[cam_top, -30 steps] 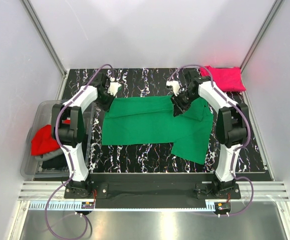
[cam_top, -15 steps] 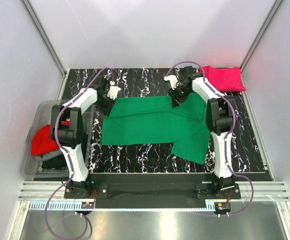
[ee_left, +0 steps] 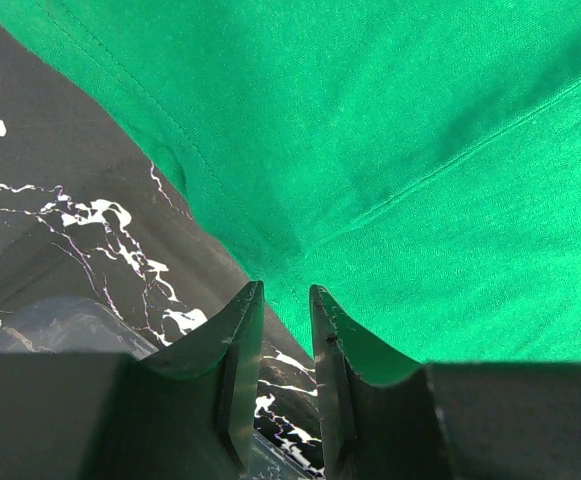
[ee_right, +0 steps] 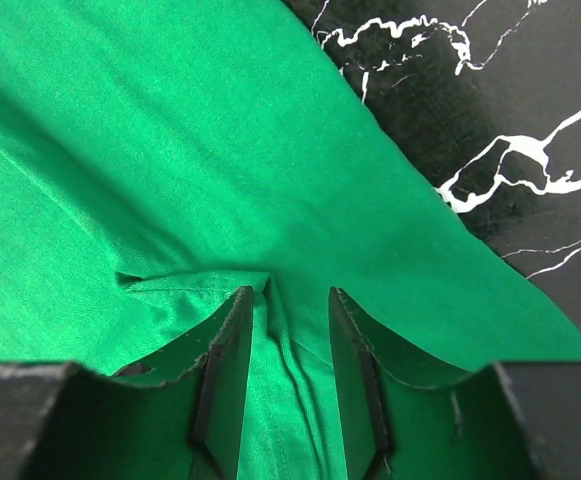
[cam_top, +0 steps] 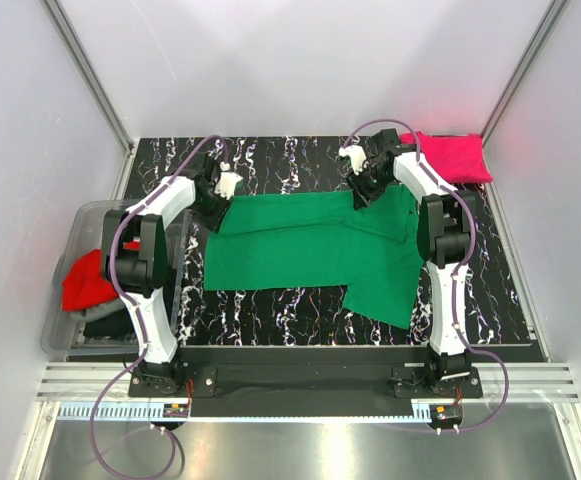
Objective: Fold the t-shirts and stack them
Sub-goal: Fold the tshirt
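And here we have the black marbled table (cam_top: 290,160) filling the floor of the cell, and spread across the middle of it is the bright green t-shirt (cam_top: 290,245), lying wide, with one flap trailing down towards the near right. Out on the left, just off the table's edge, we see the clear plastic bin (cam_top: 90,210). In the far right corner we spot the magenta-pink t-shirt (cam_top: 450,155), folded into a neat block and sitting well apart from the green one. In the bin, we pick out the red t-shirt (cam_top: 85,282) bunched against the left wall, with a dark shirt (cam_top: 105,320) beneath it; grey or black, we cannot tell.

Now to the arms, both stretched to the far edge of the green cloth. The left gripper (cam_top: 217,203) is on the far left corner, and from its wrist camera we see its fingers (ee_left: 240,340) drawn almost together, the hem running right in between them, but not clamped on the green t-shirt. The right gripper (cam_top: 360,195) is at the far edge further right; its fingers (ee_right: 225,350) stand a little wider, with a pucker of green cloth gathered between them, not yet pinched fast.
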Controlling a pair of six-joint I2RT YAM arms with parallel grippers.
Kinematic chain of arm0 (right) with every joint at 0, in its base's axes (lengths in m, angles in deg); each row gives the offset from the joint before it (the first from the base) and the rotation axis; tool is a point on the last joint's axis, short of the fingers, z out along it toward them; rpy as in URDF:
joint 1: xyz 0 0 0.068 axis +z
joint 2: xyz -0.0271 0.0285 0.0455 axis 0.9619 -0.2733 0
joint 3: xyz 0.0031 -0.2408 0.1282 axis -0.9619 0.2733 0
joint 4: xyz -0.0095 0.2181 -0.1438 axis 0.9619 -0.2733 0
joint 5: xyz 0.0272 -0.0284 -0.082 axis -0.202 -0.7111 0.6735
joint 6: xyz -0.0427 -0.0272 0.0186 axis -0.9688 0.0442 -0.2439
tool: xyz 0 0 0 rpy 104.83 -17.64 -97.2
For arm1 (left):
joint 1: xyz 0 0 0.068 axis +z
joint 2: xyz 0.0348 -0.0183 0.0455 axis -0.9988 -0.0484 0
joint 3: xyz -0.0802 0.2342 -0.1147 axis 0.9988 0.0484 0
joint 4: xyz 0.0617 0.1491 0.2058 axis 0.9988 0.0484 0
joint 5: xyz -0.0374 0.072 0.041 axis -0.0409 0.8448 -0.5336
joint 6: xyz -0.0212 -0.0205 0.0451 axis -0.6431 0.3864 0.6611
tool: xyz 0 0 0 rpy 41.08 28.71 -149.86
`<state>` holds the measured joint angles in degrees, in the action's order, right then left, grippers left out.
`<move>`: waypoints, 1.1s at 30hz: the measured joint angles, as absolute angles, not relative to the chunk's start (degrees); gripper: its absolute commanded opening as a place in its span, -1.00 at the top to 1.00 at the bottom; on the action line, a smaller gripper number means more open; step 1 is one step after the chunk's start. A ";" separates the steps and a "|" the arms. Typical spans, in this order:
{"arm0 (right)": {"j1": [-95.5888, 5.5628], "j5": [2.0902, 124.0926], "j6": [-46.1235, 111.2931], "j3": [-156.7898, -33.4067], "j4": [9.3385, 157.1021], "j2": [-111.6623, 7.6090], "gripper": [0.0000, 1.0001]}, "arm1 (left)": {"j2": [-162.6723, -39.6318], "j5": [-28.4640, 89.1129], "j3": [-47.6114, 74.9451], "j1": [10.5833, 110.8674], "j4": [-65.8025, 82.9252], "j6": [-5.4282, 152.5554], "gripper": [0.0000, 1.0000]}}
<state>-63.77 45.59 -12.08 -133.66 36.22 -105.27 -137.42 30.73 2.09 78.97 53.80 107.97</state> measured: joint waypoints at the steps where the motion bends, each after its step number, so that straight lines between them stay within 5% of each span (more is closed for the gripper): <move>1: -63.77 45.56 -12.10 -133.57 36.27 -105.25 0.15 | -137.42 30.86 2.09 78.93 53.80 107.97 0.40; 9: -63.77 43.60 -12.12 -131.80 35.89 -105.27 0.17 | -137.42 31.60 2.09 78.47 53.80 107.99 0.40; 16: -63.94 42.26 -12.25 -131.80 35.83 -105.79 0.66 | -137.42 32.65 2.09 77.66 53.82 108.02 0.40; 25: -64.29 41.24 -12.29 -131.82 35.52 -106.32 0.95 | -137.42 33.09 2.09 77.09 53.80 108.02 0.41; 33: -64.45 41.06 -11.51 -130.09 35.59 -105.07 0.99 | -137.42 33.11 2.09 77.09 53.71 108.06 0.41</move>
<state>-64.45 41.06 -11.51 -130.09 35.59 -105.07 -137.42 33.11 2.09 77.09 53.71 108.06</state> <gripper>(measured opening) 0.018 0.297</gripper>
